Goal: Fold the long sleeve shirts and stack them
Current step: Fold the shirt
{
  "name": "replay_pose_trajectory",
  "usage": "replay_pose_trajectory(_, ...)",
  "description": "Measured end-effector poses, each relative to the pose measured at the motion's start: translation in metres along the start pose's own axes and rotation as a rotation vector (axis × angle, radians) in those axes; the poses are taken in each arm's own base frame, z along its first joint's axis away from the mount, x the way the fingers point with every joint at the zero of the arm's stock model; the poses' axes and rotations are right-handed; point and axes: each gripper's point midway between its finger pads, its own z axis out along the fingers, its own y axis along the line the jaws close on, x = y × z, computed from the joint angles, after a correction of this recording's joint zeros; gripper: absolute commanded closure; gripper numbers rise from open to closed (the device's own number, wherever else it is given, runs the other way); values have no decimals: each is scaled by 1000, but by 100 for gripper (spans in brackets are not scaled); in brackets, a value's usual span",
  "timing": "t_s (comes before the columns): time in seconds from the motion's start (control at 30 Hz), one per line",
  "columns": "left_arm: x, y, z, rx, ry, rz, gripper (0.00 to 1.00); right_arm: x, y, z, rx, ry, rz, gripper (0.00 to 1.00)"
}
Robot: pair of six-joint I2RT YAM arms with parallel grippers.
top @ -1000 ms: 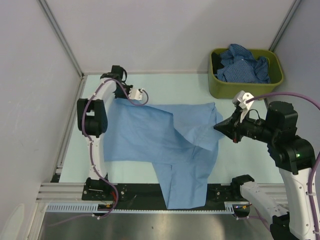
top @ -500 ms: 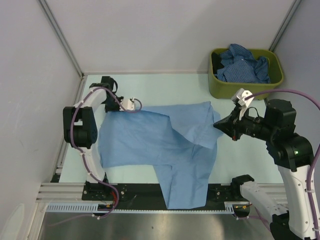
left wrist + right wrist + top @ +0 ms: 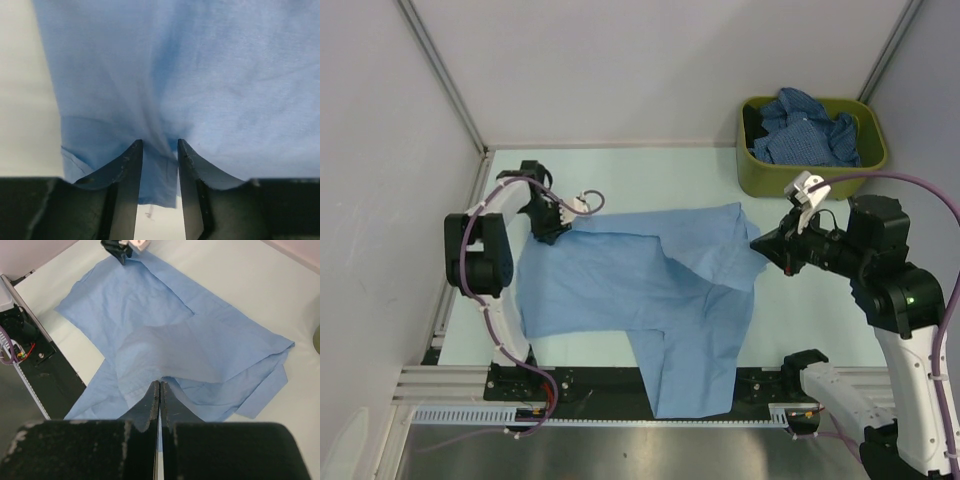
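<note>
- Overhead, a light blue shirt (image 3: 620, 290) lies spread across the pale table (image 3: 650, 175). One long panel of it trails over the dark rail (image 3: 580, 385) at the near edge, between the two arm bases.
- At the shirt's far left corner, the left gripper (image 3: 552, 228) sits low on the cloth. Its wrist view shows the fingers (image 3: 127, 170) parted and released, with a gathered fold of blue fabric running up between them.
- On the right, the right gripper (image 3: 761, 247) hovers shut and empty, high above the shirt's right edge. No cloth is pinched between its two closed fingers, and the flap below lies draped back over the body of the garment.
- In the far right corner, an olive-green bin (image 3: 810, 180) stands near the shirt's far right corner and just beyond the right gripper. Darker blue shirts (image 3: 810, 135) are heaped inside it, crumpled and reaching the rim.
</note>
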Motion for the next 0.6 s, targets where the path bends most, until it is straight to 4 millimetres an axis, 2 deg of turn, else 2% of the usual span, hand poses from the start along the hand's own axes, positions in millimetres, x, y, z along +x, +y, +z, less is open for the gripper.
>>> replay_pose_trajectory(0.07,-2,2,-13,3,-40,-77,56,0,-1,2,0,3,6,100)
replay_pose_trajectory(0.1,-2,10,-24,-17,-64,-123,55,0,-2,3,-1,3,7,100)
replay_pose_trajectory(0.2,0,54,-73,-161,-158,-254,55,-1,-2,4,-3,0,9,100)
replay_pose_trajectory(0.27,4,75,-96,-240,-196,-313,55,0,-3,5,-4,1,13,100)
replay_pose_trajectory(0.33,10,87,-109,-293,-218,-372,55,2,-3,7,-8,4,17,100)
replay_pose_trajectory(0.43,10,94,-99,-281,-227,-440,55,3,-4,8,-7,7,19,100)
replay_pose_trajectory(0.6,13,102,-54,-211,-212,-541,47,6,-4,9,-10,10,23,100)
